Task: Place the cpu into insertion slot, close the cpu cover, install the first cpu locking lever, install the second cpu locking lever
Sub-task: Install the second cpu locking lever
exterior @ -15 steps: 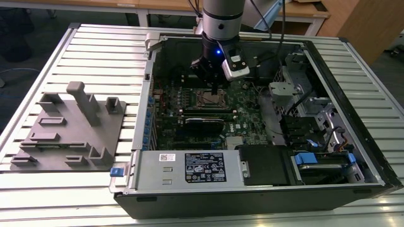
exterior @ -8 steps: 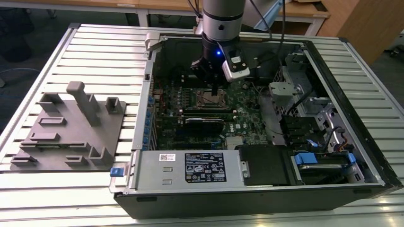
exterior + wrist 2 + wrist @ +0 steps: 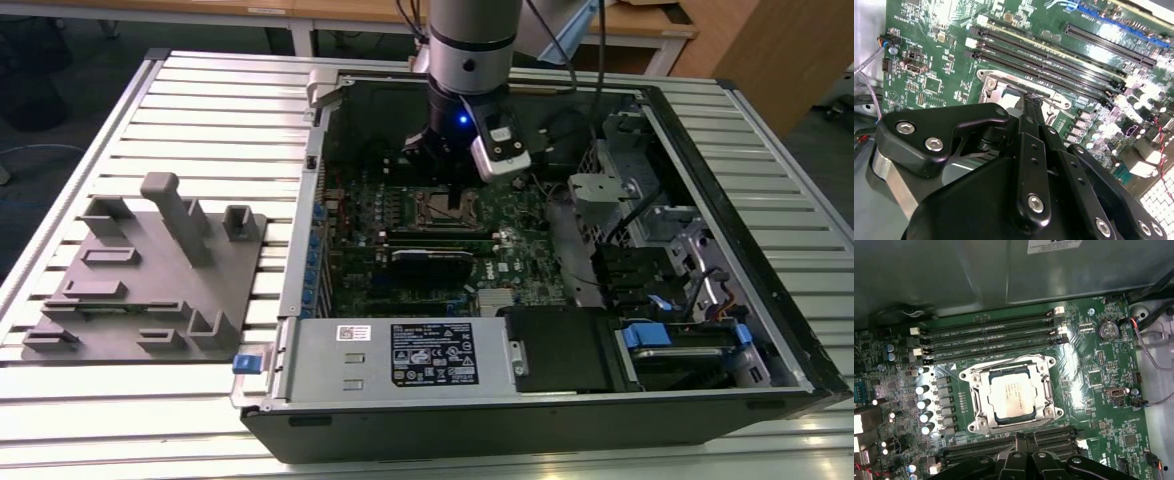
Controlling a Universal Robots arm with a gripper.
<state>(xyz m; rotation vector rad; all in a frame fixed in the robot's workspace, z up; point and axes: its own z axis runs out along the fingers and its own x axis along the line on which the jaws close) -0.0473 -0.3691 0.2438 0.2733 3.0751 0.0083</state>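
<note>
one black gripper [image 3: 447, 168] hangs over the green motherboard [image 3: 514, 235] in your exterior view. first wrist view: the silver-grey square cpu [image 3: 1012, 396] sits in the metal-rimmed insertion slot [image 3: 979, 402], silvery cover frame [image 3: 1046, 390] down. second wrist view: fingertips [image 3: 1030, 100] look pinched together beside the socket.

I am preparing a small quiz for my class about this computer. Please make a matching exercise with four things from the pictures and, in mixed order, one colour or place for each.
Things:
1. cpu
2. cpu cover
3. grey fixture block
4. motherboard

Descriptions:
A. green, covered with small parts
B. silvery frame lying closed around the chip
C. on the slatted table, at the exterior view's left of the case
D. pale metal top, seated in the insertion slot

Pairs: 1-D, 2-B, 3-C, 4-A
</note>
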